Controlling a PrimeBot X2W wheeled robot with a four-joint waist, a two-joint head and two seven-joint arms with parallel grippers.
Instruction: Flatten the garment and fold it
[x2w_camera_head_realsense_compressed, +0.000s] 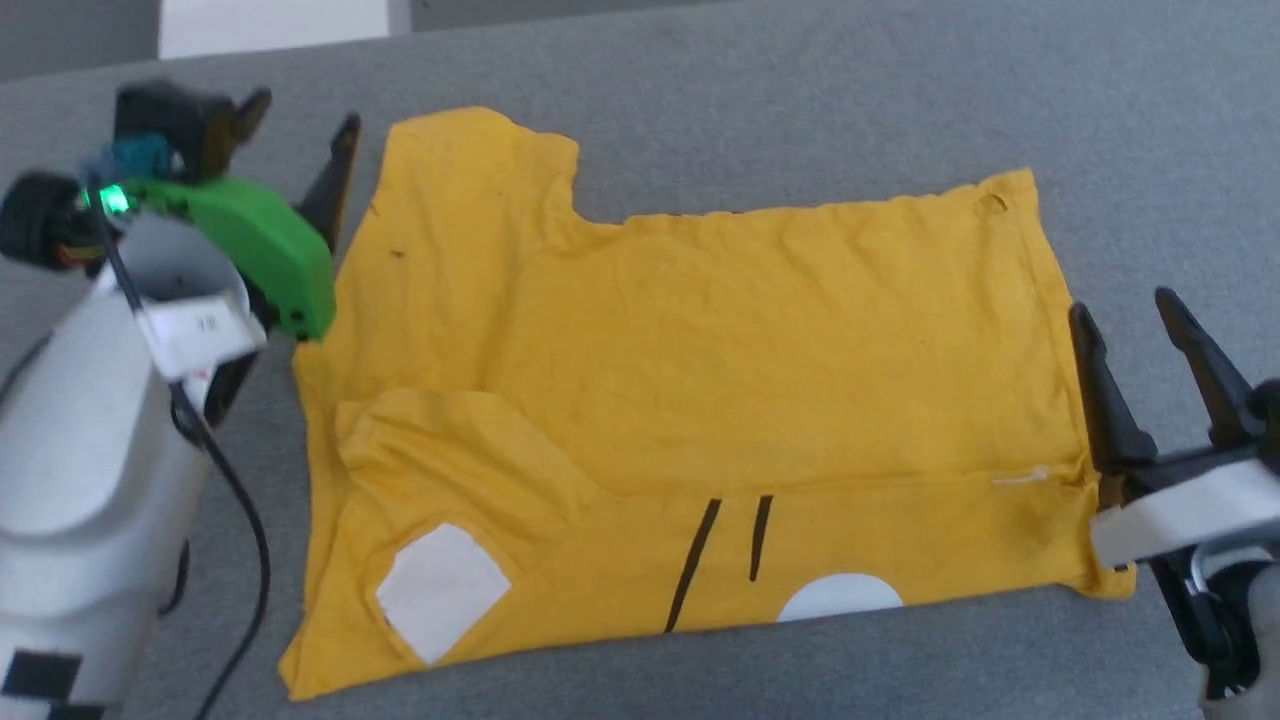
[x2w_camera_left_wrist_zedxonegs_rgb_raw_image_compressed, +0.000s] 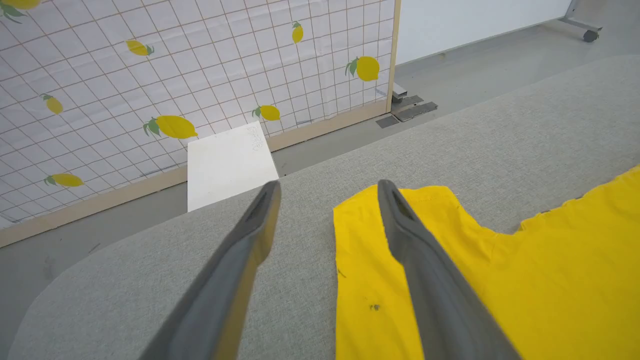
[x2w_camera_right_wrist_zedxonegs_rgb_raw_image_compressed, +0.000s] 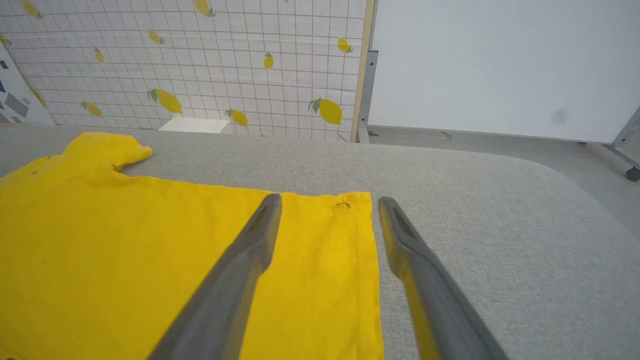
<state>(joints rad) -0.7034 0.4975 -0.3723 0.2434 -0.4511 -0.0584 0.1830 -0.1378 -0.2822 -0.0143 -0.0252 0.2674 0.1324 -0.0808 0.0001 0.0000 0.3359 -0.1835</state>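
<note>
"While both pincers hang over it, what is the biggest thing?"

"It is the grey table (x2w_camera_head_realsense_compressed: 800, 80). The yellow shirt (x2w_camera_head_realsense_compressed: 700, 350) lies flat on it, between the two pincers, with its near strip folded over."

"What about the pincers?"

"The left pincer (x2w_camera_head_realsense_compressed: 305, 110) is let go and holds nothing. One finger is over the shirt's edge. The right pincer (x2w_camera_head_realsense_compressed: 1120, 303) is spread wide too, at the shirt's other edge."

"Is there anything little?"

"A white patch (x2w_camera_head_realsense_compressed: 440, 590) sits nearer the left pincer. Two black lines (x2w_camera_head_realsense_compressed: 700, 560) lie between both pincers."
</note>
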